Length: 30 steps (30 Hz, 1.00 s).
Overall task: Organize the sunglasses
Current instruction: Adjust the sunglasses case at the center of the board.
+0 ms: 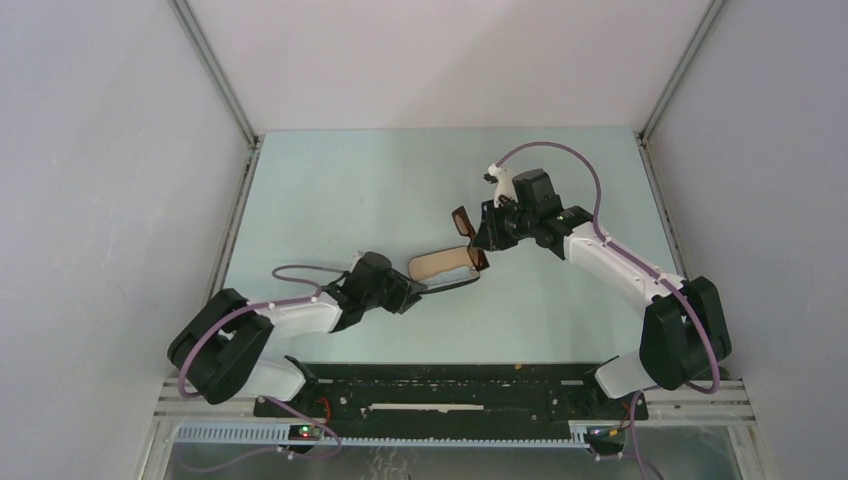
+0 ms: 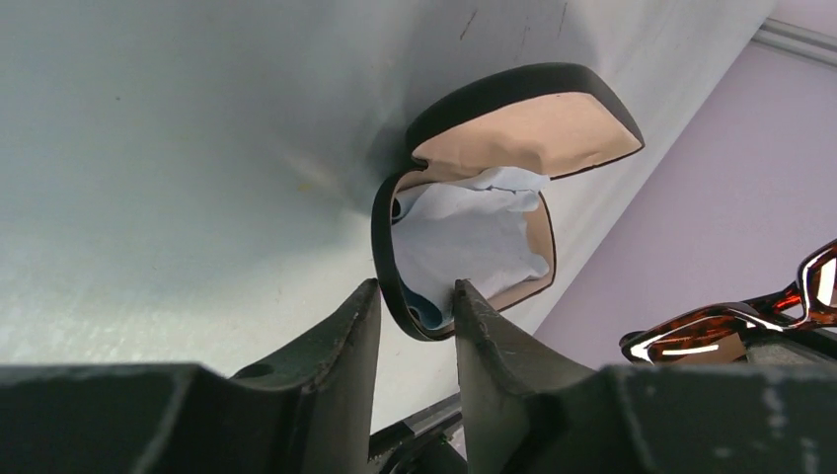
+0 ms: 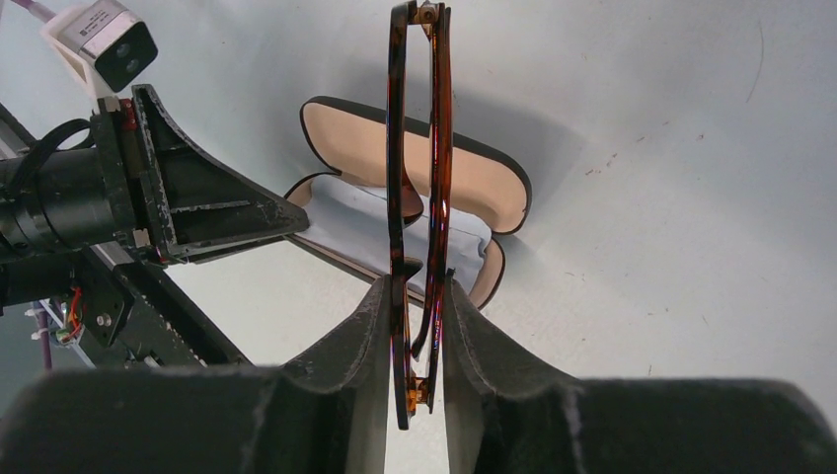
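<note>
No legible text, label, brand, number or sign anywhere. Nothing readable on sunglasses (image 3: 396,148), case (image 3: 484,188), white wrist camera housing (image 3: 104,44) or worktop (image 1: 350,190); any tiny print on arm bases too small to tell.

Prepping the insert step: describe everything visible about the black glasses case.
The case is an oblong, hard-looking clamshell, black outside, tan lining inside, with a white cloth and something blue in its base. It lies on the table near centre, lid hinged open. The left gripper brackets one end of the base; contact is unclear. The sunglasses appear clear of it.
</note>
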Each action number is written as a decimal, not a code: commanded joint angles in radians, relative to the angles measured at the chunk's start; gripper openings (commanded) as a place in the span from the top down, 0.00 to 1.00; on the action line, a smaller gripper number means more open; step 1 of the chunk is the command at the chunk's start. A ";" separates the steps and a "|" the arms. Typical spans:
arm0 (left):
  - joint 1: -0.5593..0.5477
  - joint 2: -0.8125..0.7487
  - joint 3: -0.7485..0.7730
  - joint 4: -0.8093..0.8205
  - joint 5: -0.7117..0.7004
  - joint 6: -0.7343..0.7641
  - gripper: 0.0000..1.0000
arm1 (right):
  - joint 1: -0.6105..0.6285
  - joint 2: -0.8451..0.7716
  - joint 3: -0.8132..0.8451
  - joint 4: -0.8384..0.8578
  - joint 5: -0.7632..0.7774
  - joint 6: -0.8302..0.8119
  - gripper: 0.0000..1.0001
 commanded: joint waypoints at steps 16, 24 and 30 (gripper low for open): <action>0.095 0.023 0.040 -0.061 0.113 0.337 0.81 | 0.060 -0.049 0.046 -0.086 -0.010 -0.064 0.73; 0.129 0.146 0.265 -0.245 0.302 0.802 0.85 | 0.114 -0.094 0.046 -0.159 -0.106 -0.093 0.73; 0.129 0.212 0.374 -0.346 0.420 0.965 0.84 | 0.170 -0.118 0.046 -0.272 -0.121 -0.127 0.72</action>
